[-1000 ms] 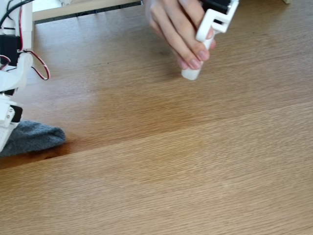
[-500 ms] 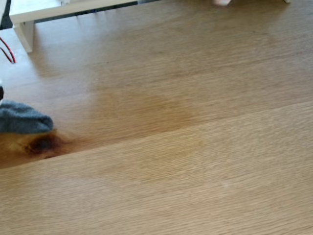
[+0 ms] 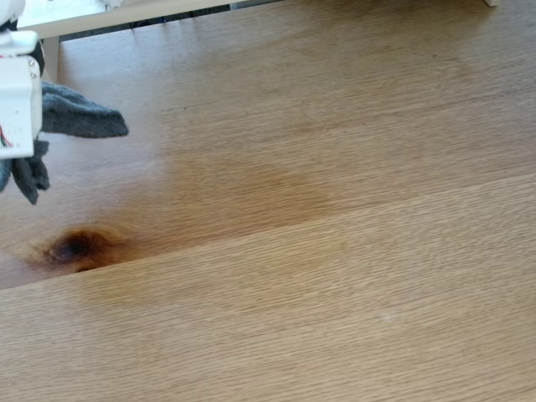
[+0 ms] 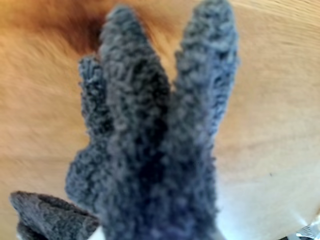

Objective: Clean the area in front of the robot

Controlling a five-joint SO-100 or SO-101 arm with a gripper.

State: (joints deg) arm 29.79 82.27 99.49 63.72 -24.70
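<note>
- The slim white plastic arm [image 3: 18,100] comes in at the left edge of the fixed view, with a dark grey fleecy cloth [image 3: 79,117] bunched against it; one fold juts out to the right, another flap hangs below.
- In the wrist view the grey cloth [image 4: 150,150] rises in two long soft lobes right in front of the lens, covering the two-finger gripper — so I cannot tell how far its fingers are parted, though the cloth seems to be carried by it.
- The cloth looks lifted clear of the wood, hanging rather than pressed flat; that is a judgement from the loose flap.
- The broad light-brown oak tabletop [image 3: 352,276] to be cleaned spreads away to the right of the arm in the fixed view.
- A darker tan patch [image 3: 251,188] lies to the right of and slightly below the cloth — probably the first stretch a wipe would cross.
- A dark brown knot [image 3: 74,247] sits just below the hanging flap, near the left edge.
- The plank joint and grain run nearly left to right, rising slightly rightward, so a sweep that way would follow the grain.
- The wood is bare, with ample room for a long stroke.
</note>
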